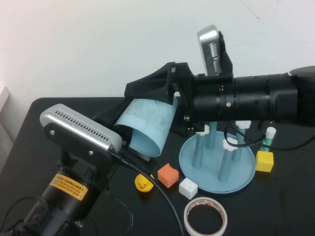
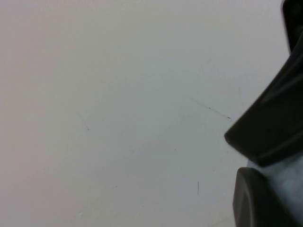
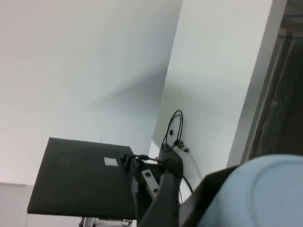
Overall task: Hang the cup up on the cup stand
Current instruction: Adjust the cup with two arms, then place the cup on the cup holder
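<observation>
The left hand is closed on the pale blue, tapered plastic cup, held above the black counter left of the round teal cup stand with upright posts. The cup lies tilted, rim toward the near left. The right hand is at it, wide open.

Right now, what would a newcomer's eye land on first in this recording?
The small pale blue plastic cup held lying on its side in mid-air, above the black table at centre, with both the left gripper and right gripper on it. To its right stands the round teal-blue cup stand with white-capped posts, all still bare.
</observation>
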